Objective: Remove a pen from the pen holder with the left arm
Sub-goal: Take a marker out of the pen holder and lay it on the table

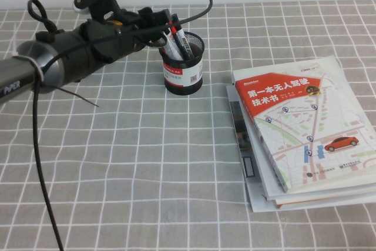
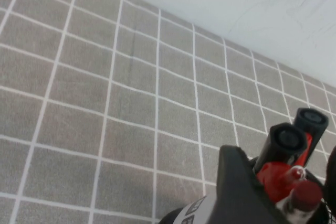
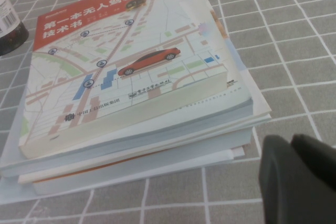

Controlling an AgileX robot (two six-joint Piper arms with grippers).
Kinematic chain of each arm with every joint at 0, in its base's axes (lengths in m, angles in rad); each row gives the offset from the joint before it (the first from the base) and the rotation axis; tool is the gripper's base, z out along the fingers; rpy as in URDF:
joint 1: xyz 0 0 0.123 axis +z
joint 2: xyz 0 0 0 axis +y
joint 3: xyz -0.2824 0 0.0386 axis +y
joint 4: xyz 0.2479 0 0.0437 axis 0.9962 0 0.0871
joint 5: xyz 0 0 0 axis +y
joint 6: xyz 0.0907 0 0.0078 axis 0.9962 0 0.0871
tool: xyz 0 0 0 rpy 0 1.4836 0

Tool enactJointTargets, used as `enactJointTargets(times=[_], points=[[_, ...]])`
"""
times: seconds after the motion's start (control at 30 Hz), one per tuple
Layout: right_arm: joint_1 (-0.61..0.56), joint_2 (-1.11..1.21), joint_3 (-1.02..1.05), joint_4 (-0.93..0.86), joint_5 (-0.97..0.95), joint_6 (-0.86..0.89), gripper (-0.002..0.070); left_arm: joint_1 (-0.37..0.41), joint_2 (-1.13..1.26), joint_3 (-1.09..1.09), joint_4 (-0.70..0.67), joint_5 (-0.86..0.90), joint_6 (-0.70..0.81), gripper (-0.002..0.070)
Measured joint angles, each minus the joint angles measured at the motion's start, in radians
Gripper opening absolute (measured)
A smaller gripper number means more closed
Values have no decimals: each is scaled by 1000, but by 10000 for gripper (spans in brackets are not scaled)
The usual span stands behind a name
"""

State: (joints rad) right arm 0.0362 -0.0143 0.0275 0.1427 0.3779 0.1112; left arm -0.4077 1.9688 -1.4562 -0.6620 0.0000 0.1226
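A black mesh pen holder [image 1: 183, 66] with a red-and-white label stands at the back middle of the checked cloth, with several pens [image 1: 175, 36] sticking out of it. My left gripper [image 1: 163, 27] reaches in from the left at the pen tops. In the left wrist view one black finger [image 2: 236, 182] presses against a red-bodied pen [image 2: 278, 177], beside a black-capped pen [image 2: 286, 140] and a red-capped marker [image 2: 303, 196]. The jaws are open around the pen tops. My right gripper [image 3: 292, 142] hangs shut just off the near corner of the book stack.
A stack of books [image 1: 305, 127] lies on the right, the top one with a map cover and a red car [image 3: 149, 61]. The holder's edge [image 3: 8, 24] shows beyond the books. A black cable [image 1: 44, 163] trails down the left side.
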Motion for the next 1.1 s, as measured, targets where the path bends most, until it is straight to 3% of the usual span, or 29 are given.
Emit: enactJointTargets(times=[0.2, 0.37, 0.5, 0.73, 1.1], points=[[0, 0, 0, 0, 0, 0, -13, 0, 1, -6, 0, 0, 3, 384], [0, 0, 0, 0, 0, 0, -13, 0, 1, -6, 0, -13, 0, 385], [0, 0, 0, 0, 0, 0, -13, 0, 18, -7, 0, -26, -26, 318], [0, 0, 0, 0, 0, 0, -13, 0, 27, -12, 0, -45, -45, 70], [0, 0, 0, 0, 0, 0, -13, 0, 9, -12, 0, -43, -42, 70]])
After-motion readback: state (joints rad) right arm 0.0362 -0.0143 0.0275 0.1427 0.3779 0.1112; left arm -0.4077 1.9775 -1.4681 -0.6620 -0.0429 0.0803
